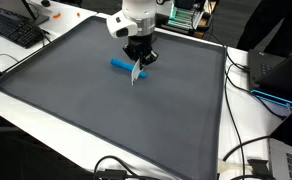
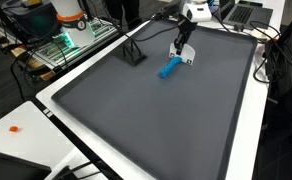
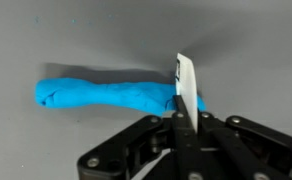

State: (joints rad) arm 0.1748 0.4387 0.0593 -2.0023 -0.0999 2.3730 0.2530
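Gripper [image 1: 139, 60] in an exterior view stands over the grey mat [image 1: 96, 115], jaws clamped on a thin white blade [image 1: 136, 74] at one end of the blue roll [image 1: 120, 66] — whether they touch is hard to tell here. In an exterior view the blue roll [image 2: 169, 68] lies toward the mat's far side, the white blade [image 2: 187, 60] a small blur. Wrist view: the white blade [image 3: 186, 85] stands upright, pinched between the fingers, its base hidden — it overlaps the right end of the blue roll [image 3: 101, 95]
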